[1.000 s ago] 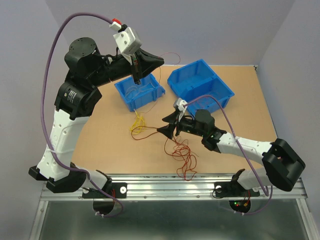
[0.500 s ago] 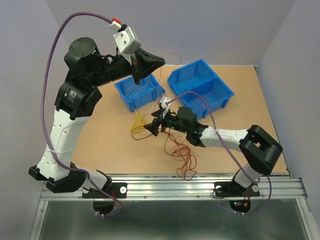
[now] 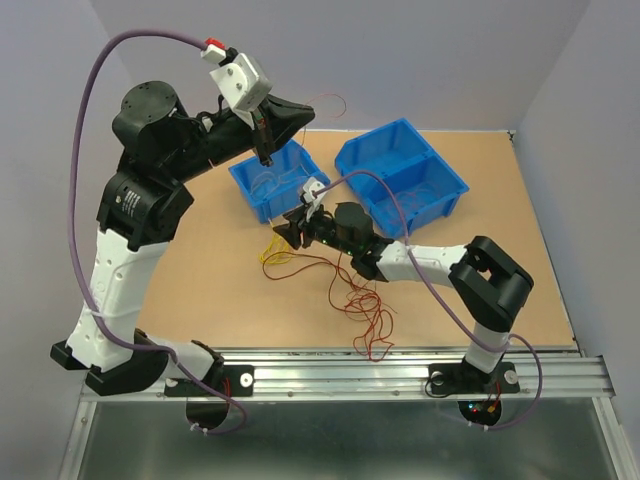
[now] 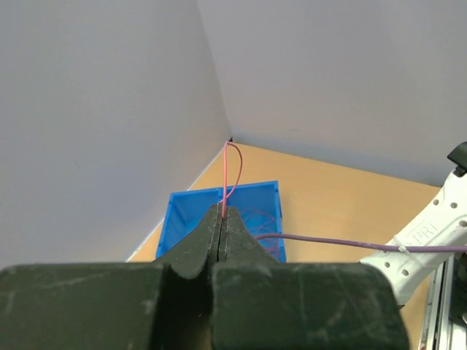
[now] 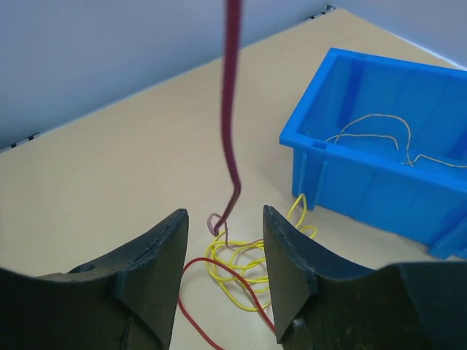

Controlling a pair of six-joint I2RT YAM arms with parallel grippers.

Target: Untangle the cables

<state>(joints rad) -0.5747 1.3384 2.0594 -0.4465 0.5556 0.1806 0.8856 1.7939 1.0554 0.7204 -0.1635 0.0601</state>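
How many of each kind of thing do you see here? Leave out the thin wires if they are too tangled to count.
Robot arms: 2 (left arm, right arm)
Blue bins: 3 (one alone, two side by side)
Thick purple cords: 2 (left cord, right cord)
Total: 7
The thin wires are too tangled to count.

Tan surface: small blue bin upper ctr, two blue bins to its right. Yellow cables mid-frame, red cables lower ctr, thin strands btwn them.
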